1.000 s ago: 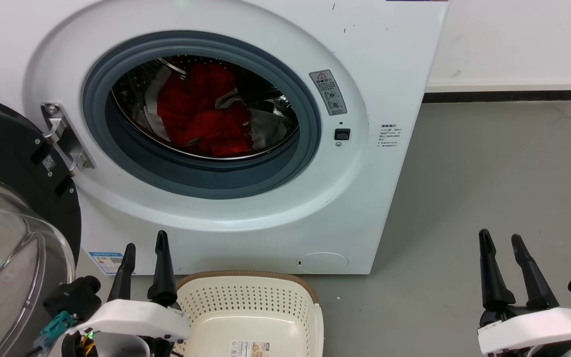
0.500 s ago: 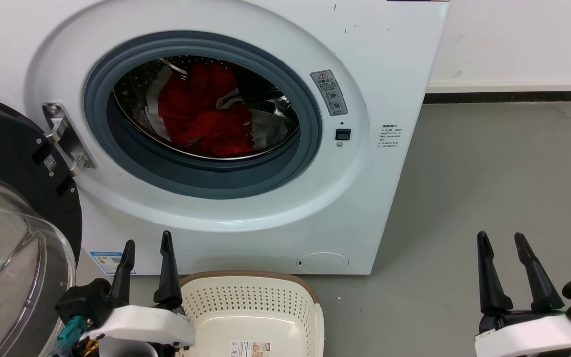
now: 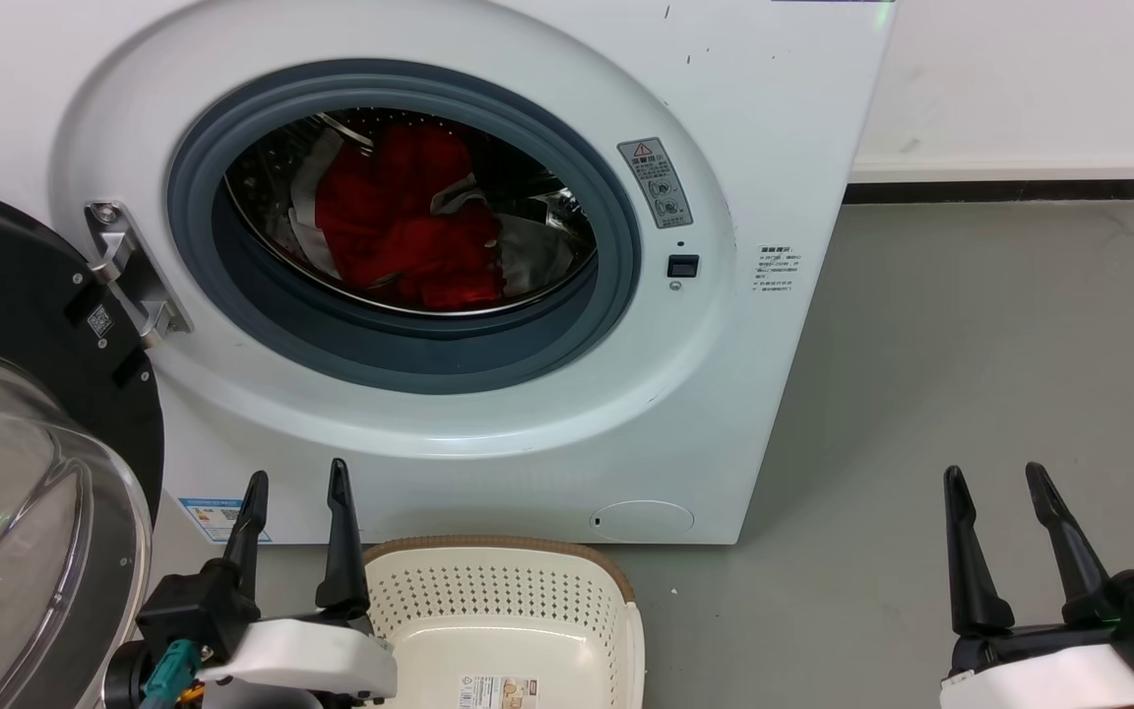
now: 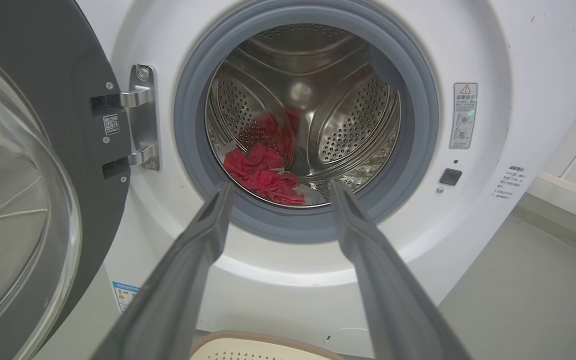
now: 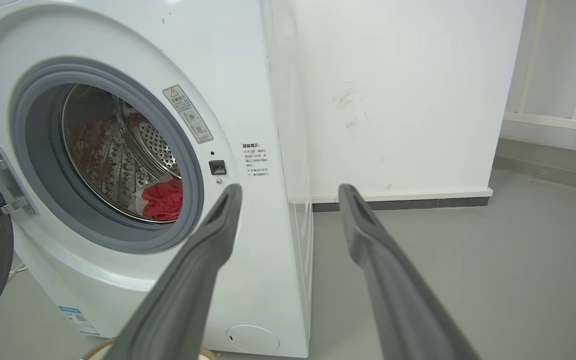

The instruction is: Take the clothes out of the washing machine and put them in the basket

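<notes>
Your left tool (image 3: 296,471), right tool (image 3: 992,469): both wide, touching nothing; clothes (image 3: 400,236) red, crumpled, low in washer (image 3: 744,148) drum.

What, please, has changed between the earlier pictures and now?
Both the left gripper and right gripper turned a little, fingers staying wide open in the head view. Nothing was grasped or released. The clothes remain in the washing machine; the basket stays put.
</notes>
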